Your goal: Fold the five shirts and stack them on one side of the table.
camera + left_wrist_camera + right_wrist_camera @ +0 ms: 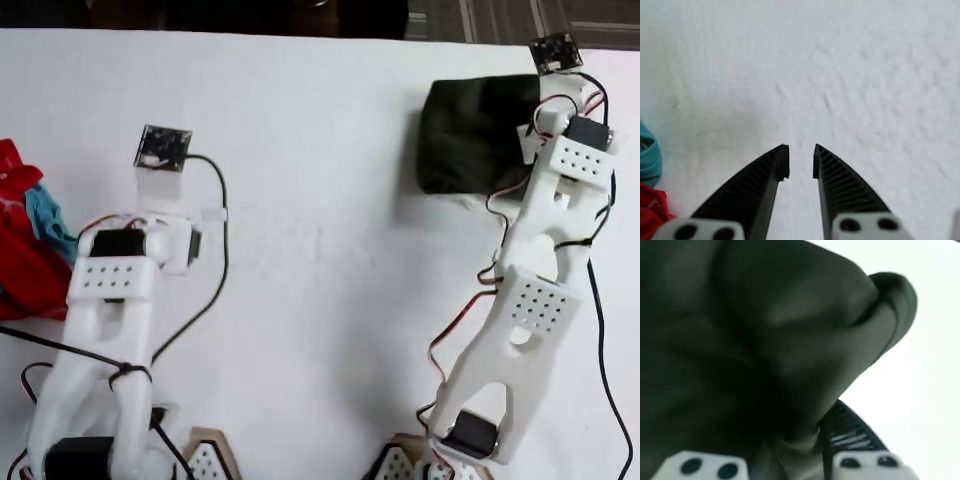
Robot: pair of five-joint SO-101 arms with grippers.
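A folded dark green shirt (468,135) lies at the table's far right. My right arm stretches over its right edge. In the right wrist view the dark shirt (755,340) bulges up close and a fold of it runs down between the jaws of my right gripper (802,432), which is shut on it; one black finger (850,432) shows, the other is hidden by cloth. A crumpled red shirt (22,250) and a teal shirt (48,222) are piled at the left edge. My left gripper (800,161) hangs over bare table beside them, open by a narrow gap and holding nothing.
The white table (320,230) stretches bare between the two arms. Black cables (215,270) trail from the left arm, and red and black wires (480,285) from the right arm. The far table edge runs just behind the dark shirt.
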